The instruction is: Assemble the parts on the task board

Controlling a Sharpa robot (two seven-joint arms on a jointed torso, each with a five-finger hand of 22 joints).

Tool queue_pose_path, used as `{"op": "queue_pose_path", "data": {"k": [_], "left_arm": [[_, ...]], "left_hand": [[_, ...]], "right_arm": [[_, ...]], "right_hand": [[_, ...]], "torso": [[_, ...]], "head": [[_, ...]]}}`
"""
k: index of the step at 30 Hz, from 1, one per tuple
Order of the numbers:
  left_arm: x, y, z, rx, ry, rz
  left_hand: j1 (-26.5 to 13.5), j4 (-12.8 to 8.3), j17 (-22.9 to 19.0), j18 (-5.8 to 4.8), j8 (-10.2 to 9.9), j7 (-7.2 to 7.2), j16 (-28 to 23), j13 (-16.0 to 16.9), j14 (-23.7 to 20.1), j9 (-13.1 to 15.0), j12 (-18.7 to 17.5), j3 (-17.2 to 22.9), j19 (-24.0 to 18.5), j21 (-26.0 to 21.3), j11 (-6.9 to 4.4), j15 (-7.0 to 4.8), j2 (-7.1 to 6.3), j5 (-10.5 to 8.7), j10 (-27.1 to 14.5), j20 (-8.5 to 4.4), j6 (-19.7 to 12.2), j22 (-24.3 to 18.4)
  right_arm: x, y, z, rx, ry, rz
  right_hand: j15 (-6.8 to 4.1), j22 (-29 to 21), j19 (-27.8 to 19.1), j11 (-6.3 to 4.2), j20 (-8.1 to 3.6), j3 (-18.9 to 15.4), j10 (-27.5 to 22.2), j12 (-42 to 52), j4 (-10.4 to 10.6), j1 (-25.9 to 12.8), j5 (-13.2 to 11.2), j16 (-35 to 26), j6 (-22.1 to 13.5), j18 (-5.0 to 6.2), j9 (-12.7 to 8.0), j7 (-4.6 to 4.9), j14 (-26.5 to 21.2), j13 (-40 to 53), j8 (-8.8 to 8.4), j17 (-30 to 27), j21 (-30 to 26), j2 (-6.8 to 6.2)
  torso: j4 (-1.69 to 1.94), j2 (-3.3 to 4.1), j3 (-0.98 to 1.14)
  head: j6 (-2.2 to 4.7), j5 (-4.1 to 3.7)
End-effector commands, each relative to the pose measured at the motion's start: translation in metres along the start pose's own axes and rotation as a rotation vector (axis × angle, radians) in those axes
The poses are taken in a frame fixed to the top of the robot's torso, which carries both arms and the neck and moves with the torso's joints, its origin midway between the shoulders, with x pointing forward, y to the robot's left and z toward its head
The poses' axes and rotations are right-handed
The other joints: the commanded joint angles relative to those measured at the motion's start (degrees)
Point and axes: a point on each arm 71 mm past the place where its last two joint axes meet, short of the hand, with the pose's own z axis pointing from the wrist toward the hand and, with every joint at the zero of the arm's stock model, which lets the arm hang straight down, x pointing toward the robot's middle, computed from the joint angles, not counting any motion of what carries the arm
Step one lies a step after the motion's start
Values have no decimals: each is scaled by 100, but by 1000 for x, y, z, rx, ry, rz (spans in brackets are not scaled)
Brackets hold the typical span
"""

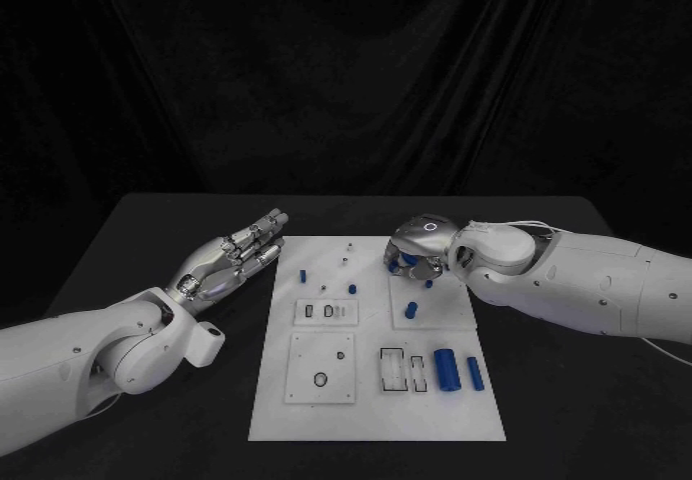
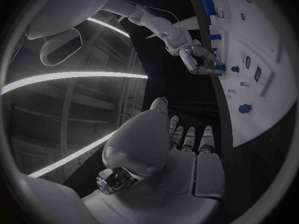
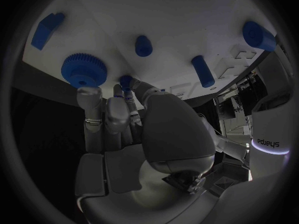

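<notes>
The white task board lies in the middle of the black table. My right hand hangs over its far right part with fingers curled down. Its fingertips pinch a small blue gear just above the board, and one fingertip touches a blue gear beside it. My left hand hovers off the board's far left corner, fingers stretched out and holding nothing. In the left wrist view my right hand has a blue piece at its fingertips.
A short blue peg stands near the board's far left. Another blue part lies mid-right. Blue cylinders lie at the near right beside a framed slot. White inset plates take up the near left.
</notes>
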Motion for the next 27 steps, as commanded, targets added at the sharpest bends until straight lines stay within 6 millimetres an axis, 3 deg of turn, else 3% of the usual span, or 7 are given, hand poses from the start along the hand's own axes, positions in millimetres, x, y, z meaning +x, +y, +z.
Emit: {"op": "queue_pose_path", "data": {"k": [1,11,13,15,19,27], "left_arm": [[1,-2,1,16,16,-10],[1,-2,0,12,16,-11],[0,-2,0,11,15,-10],[0,-2,-1,11,13,-10],[0,-2,-2,10,11,-8],[0,-3,-1,14,7,-5]], "left_hand": [[67,-5,-9,53,26,41,-21,-6,-2,7,-38,33,4,-19,42,50,15,34,1,48,13,-6],[83,-18,-9,55,30,69,-21,-6,-2,10,-38,54,4,-19,71,71,10,46,1,79,45,-6],[85,-20,-9,55,30,72,-21,-6,-2,10,-38,57,4,-19,74,75,10,48,1,82,48,-6],[89,-23,-9,56,31,77,-21,-6,-2,11,-38,61,4,-19,78,82,8,52,1,89,55,-6],[89,-23,-9,56,31,77,-21,-6,-2,11,-38,61,4,-19,78,82,8,52,1,89,55,-6],[94,-28,-9,55,26,76,-21,-6,-2,7,-38,67,4,-19,78,91,3,56,1,98,27,-6]], "right_arm": [[2,1,0,-10,6,1],[-4,0,-4,-31,-87,23],[-8,0,-4,-39,-123,28],[-14,0,-3,-44,-151,36],[-29,1,2,-44,-191,53],[-53,8,24,-55,-227,45]], "right_hand": [[16,19,1,0,-20,55,68,23,-7,68,-52,-22,53,-61,11,5,38,-5,28,-17,23,7],[51,166,37,13,2,234,434,46,-200,369,-224,4,304,-85,59,69,52,-9,99,17,106,112],[113,147,-17,-9,48,238,665,89,-255,455,-528,-109,477,-84,96,72,2,-2,164,-117,46,179],[126,169,-21,-23,62,231,759,96,-287,500,-580,-119,553,-82,112,68,-2,-2,189,-127,50,198],[153,221,-5,-18,84,189,851,84,-291,502,-649,-102,617,-91,125,85,7,-7,204,-106,86,192],[161,259,10,-12,96,156,870,54,-291,497,-664,-75,621,-95,125,91,18,-14,192,-74,115,175]], "torso": [[3,3,-1],[0,-1,-8],[-2,1,-10],[-3,9,-7],[5,14,-3],[37,51,-16]], "head": [[-14,8],[-36,54],[-30,76],[-18,99],[-10,120],[-7,96]]}}
